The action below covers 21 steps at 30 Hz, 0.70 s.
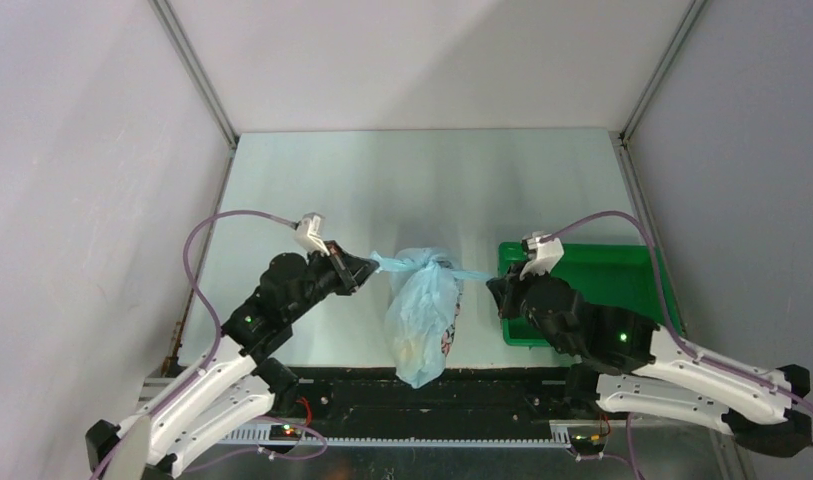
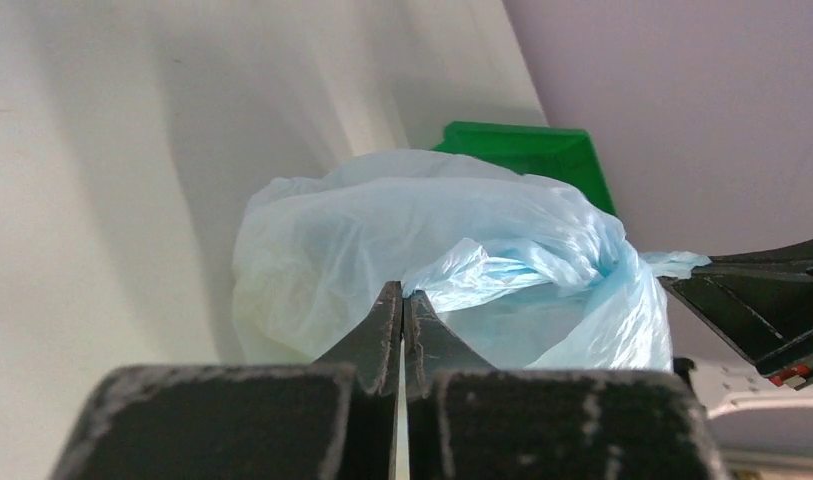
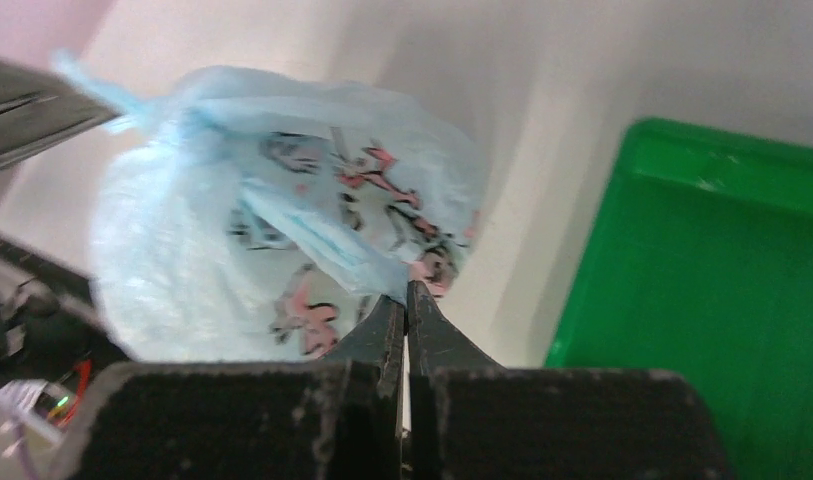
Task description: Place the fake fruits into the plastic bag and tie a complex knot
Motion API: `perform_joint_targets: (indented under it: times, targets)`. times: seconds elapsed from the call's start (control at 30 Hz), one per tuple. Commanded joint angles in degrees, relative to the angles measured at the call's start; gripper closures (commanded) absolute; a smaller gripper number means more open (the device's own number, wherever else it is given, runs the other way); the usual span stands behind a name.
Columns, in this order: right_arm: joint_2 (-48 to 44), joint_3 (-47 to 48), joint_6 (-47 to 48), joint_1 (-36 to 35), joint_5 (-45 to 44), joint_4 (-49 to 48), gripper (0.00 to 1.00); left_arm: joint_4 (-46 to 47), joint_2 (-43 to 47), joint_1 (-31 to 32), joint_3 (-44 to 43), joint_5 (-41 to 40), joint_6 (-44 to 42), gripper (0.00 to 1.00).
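Note:
The light-blue plastic bag (image 1: 422, 312) hangs between my two grippers, its top gathered into a twist with a handle strip running out to each side. My left gripper (image 1: 367, 266) is shut on the left strip; in the left wrist view the tips (image 2: 403, 292) pinch the blue film (image 2: 452, 270). My right gripper (image 1: 493, 285) is shut on the right strip; in the right wrist view the tips (image 3: 406, 292) pinch film of the printed bag (image 3: 282, 230). A pale yellow shape (image 1: 410, 350) shows faintly through the bag's lower part; the grapes are not visible.
A rigid green tray (image 1: 592, 270) sits on the table right of the bag, under my right wrist; it also shows in the right wrist view (image 3: 702, 300). Grey walls close in the table on three sides. A black rail runs along the near edge.

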<state>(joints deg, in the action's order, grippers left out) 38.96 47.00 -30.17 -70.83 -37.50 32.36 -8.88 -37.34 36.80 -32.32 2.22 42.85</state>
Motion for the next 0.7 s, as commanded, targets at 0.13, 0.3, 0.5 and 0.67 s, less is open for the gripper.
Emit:
perform_joint_targets:
  times: [0.13,0.3,0.5,0.67]
  targets:
    - [-1.3,-15.9,-13.9,16.1,7.8,2.9,1.00,3.6,1.7,-9.1,12.4,-8.7,-0.1,1.00]
    - [-2.2,-17.4,-9.3,17.1,16.2,-5.2,1.00,11.6,1.9,-9.7,13.2,6.2,-2.6,1.00]
    - [-4.2,-14.9,-9.8,18.1,22.8,-6.3,0.81,6.7,3.2,-9.7,7.5,18.0,-5.5,0.97]
    - [-8.0,-14.6,-17.3,18.4,22.2,-4.1,0.27,3.7,4.8,-9.7,7.2,20.7,-4.1,0.38]
